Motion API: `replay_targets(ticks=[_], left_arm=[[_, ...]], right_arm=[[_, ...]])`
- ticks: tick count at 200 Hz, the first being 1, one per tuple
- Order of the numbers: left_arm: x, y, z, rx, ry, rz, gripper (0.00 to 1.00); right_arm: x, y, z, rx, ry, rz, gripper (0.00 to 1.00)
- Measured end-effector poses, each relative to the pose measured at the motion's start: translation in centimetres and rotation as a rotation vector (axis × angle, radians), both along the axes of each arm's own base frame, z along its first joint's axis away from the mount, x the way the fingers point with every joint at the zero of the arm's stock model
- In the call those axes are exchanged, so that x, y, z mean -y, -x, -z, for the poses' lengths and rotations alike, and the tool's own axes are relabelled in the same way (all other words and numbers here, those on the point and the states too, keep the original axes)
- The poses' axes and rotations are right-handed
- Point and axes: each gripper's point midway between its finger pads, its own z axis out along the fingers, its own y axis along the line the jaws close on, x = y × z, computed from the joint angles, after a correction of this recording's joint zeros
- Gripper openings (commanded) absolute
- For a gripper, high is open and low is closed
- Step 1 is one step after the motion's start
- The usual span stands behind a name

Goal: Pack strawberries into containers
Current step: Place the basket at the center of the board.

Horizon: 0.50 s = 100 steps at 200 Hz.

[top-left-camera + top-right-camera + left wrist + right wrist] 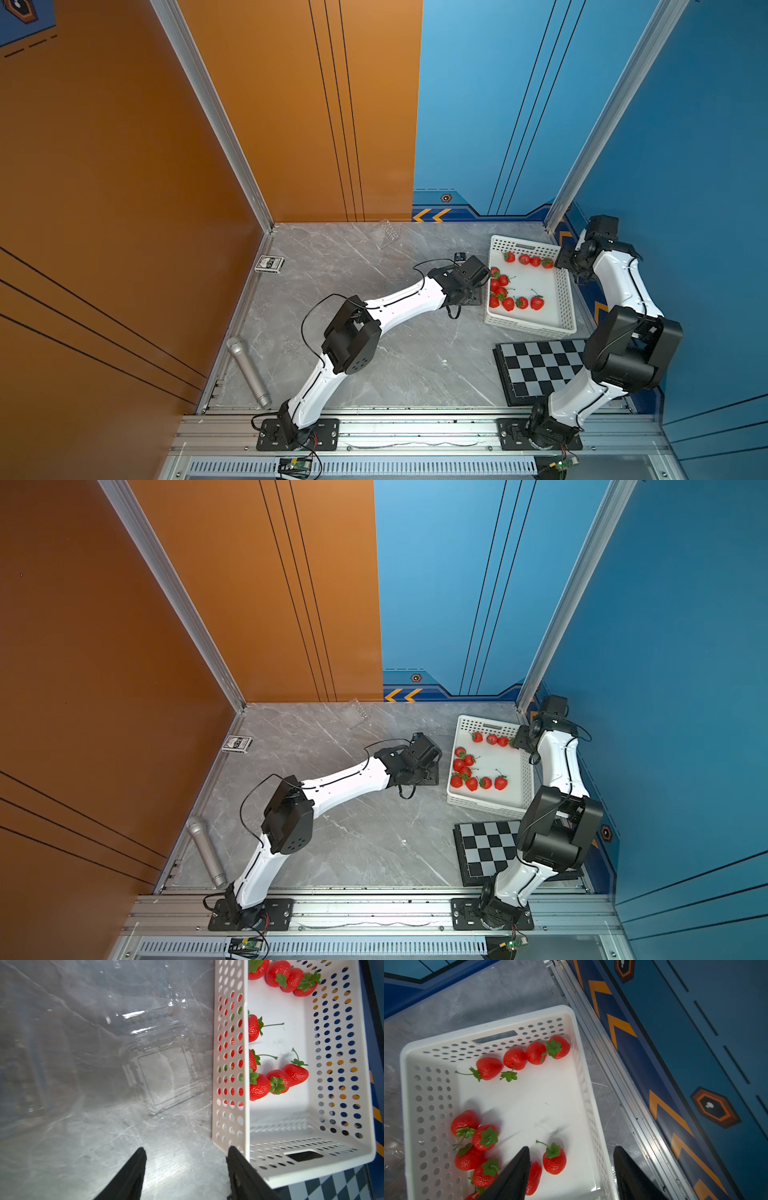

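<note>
All the strawberries lie in the white basket, which sits at about 3 o'clock on the table in both top views. A clear container stands empty on the marble just beside the basket's 9 o'clock wall. Glare makes it hard to tell how its lid lies. A second clear container rests by the far wall at 12 o'clock, well apart.

The left gripper hangs over bare table beside that same wall, its fingers spread and holding nothing. The fruit lies at 3 o'clock from it, across the wall. The right gripper hangs above the basket's 3 o'clock side, also spread and empty, with a stalked strawberry just inside one finger. In both top views that berry's long axis runs roughly 11 to 5 o'clock, stalk toward 11.

The right arm looks nearer for the pick. The carry would then go toward 9 o'clock, over the wall to the container.
</note>
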Motion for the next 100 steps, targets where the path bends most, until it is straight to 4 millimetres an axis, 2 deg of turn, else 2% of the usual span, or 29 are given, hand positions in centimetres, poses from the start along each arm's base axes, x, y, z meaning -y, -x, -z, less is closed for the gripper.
replay_targets(ticks=[17, 32, 54, 64, 78, 100], left_arm=[[-2.1, 0.5, -1.9, 0.032, -0.011, -0.021, 0.64], [-4.4, 0.9, -3.7, 0.051, -0.005, -0.047, 0.64], [-8.6, 1.0, -4.7, 0.042, 0.014, -0.113, 0.62], [-10.8, 0.8, -4.2, 0.024, 0.016, -0.148, 0.61], [-13.9, 0.8, -2.4, -0.012, -0.007, -0.195, 0.59], [-17.4, 1.4, 0.8, -0.068, -0.073, -0.241, 0.59]], right_arm=[[-2.7, 0.2, -1.8, 0.04, 0.015, -0.052, 0.66], [-6.2, 0.3, -3.2, 0.083, 0.01, -0.126, 0.66], [-10.7, 0.9, -3.8, 0.113, -0.012, -0.233, 0.66], [-12.5, 1.4, -3.5, 0.108, -0.022, -0.275, 0.66], [-14.4, 2.3, -2.7, 0.095, -0.043, -0.315, 0.66], [-15.7, 3.1, -1.9, 0.077, -0.07, -0.332, 0.66]])
